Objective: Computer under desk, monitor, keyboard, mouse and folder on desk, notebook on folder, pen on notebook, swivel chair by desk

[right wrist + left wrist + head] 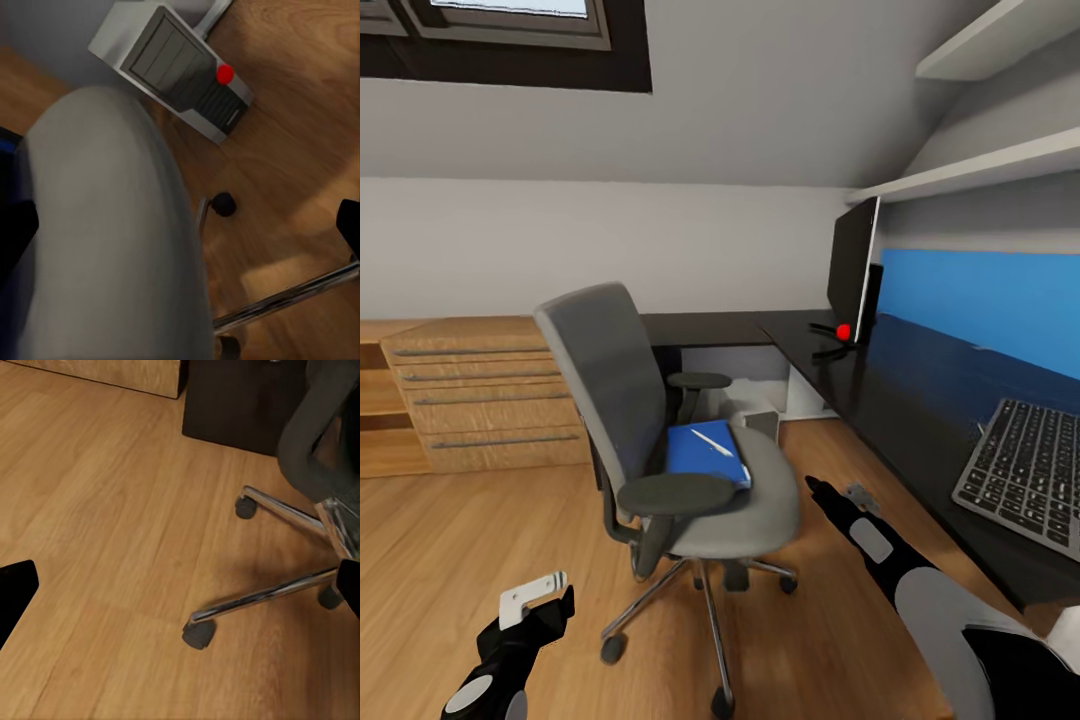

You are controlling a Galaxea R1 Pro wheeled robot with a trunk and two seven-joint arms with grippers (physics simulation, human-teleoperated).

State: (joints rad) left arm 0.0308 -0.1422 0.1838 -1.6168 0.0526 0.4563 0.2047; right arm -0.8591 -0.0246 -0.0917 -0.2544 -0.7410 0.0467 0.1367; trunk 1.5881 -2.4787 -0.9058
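The grey swivel chair (660, 420) stands on the wood floor to the left of the black desk (900, 400). On its seat lies the blue folder (700, 455) with the white pen (712, 443) on top; I cannot make out the notebook. The monitor (853, 265) stands edge-on at the desk's far end, and the keyboard (1025, 470) lies on the near right. The grey computer (176, 71) sits on the floor beyond the chair seat (112, 225). The mouse is out of view. My left gripper (545, 595) hangs open, low and left of the chair base (262, 596). My right gripper (828, 498) is open beside the seat's right edge.
A light wood drawer cabinet (480, 400) stands against the far wall, at the left. White shelves (1000, 160) hang above the desk's blue back panel (980, 300). A dark drawer unit (232, 405) sits behind the chair's castors (199, 634). Open wood floor (440, 560) lies at the lower left.
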